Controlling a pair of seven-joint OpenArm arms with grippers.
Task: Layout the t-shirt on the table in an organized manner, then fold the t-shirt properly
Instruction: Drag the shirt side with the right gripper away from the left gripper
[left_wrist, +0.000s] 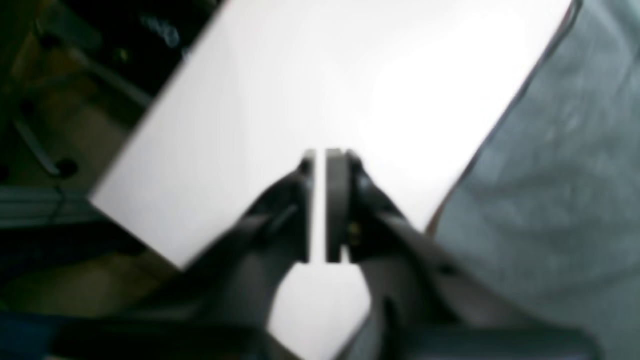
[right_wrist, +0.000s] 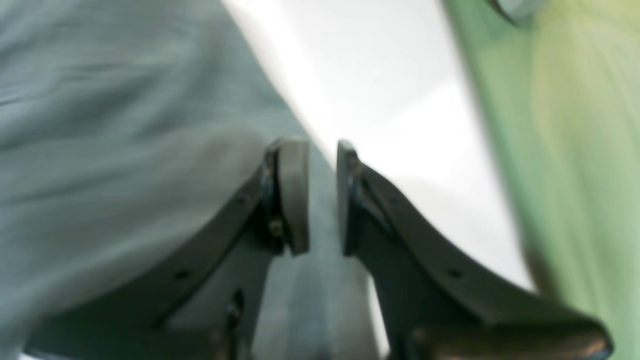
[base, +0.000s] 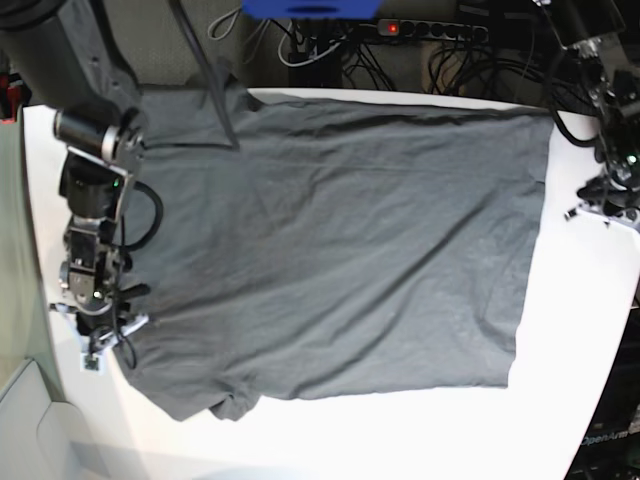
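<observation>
The dark grey t-shirt lies spread nearly flat over the white table, with a rumpled sleeve at the near left. My left gripper hovers just off the shirt's right edge. In the left wrist view this gripper shows a slim empty gap over bare table, with the t-shirt to its right. My right gripper is at the shirt's left edge. In the right wrist view the right gripper has its pads apart above the cloth's border, beside bare table.
A power strip with a red light and cables lies behind the table's far edge, next to a blue object. A greenish panel runs along the table's left side. Floor and dark frame parts show beyond the table edge.
</observation>
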